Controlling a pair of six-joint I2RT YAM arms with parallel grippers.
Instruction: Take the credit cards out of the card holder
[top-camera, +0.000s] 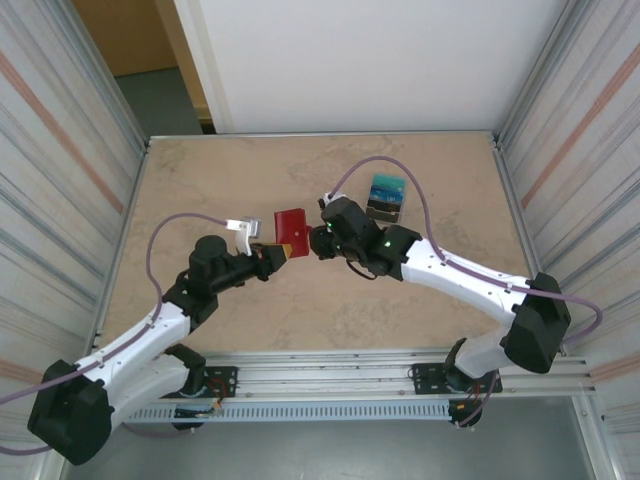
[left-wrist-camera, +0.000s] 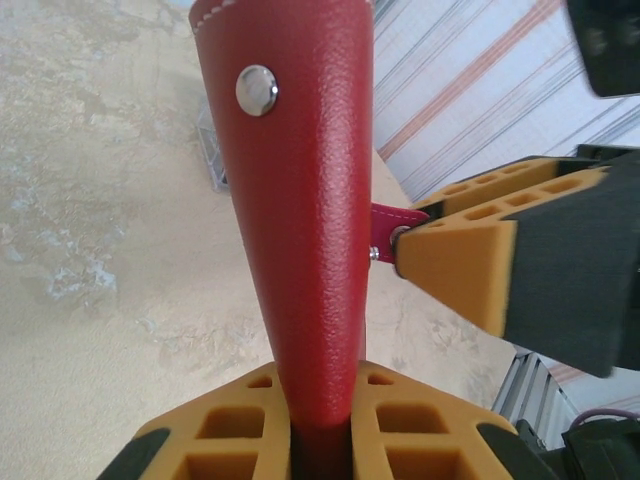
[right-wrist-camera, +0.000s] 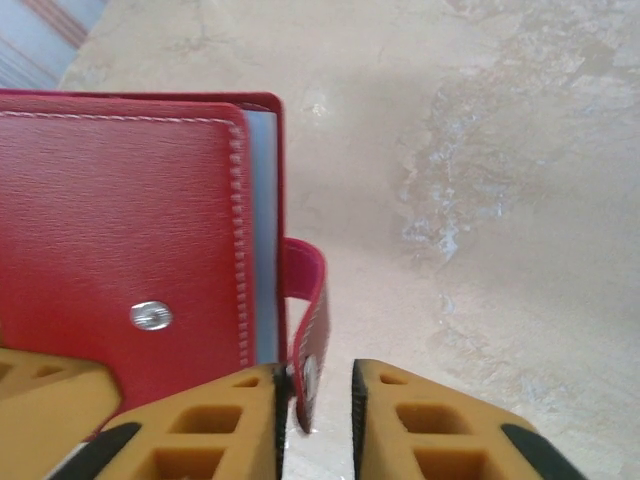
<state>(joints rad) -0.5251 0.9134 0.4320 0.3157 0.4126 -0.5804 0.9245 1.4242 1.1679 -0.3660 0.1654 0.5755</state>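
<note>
Meeting over the middle of the tabletop (top-camera: 250, 310), the two hands share one small object, and that is where trouble could start. The left hand (left-wrist-camera: 318, 425) is pressed onto one end of the card holder (left-wrist-camera: 300, 200), pinching it so that most of the red body sticks out unsupported. The right hand (right-wrist-camera: 318, 400) stands slightly spread at the holder's side. A sideways tug from that arm could lever the holder round in the left pinch or pull it free, and it would likely drop onto the tabletop. Some credit cards (top-camera: 386, 197) lie well apart, toward the far edge and right of the middle. Whether more sit inside the holder cannot be told, and any that do could spill if it swings open. The snap tab (right-wrist-camera: 305, 300) hangs in the right hand's gap, leaning on one side and clear of the other. A careless closing could therefore miss it, or catch the cover too and hold the holder folded.
</note>
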